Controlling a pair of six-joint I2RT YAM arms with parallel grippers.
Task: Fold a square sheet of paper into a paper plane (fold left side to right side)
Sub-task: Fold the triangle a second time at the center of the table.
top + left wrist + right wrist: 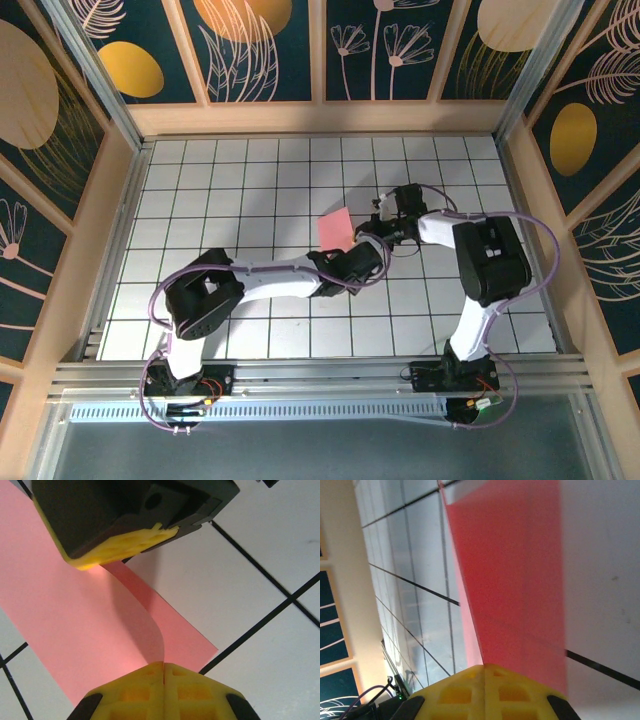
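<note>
The left gripper and right gripper each clamp the pink paper, its edge raised off the tabletop; the left side is most of the way over to the right edge, not yet laid flat.

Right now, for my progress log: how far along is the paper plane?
Done: left gripper and right gripper are both shut on the square sheet of paper. In hand: the pinched edge curls up off the white tiles. Left: no pressed crease or pointed shape shows, so the rest of the fold-over and every later fold remain.
</note>
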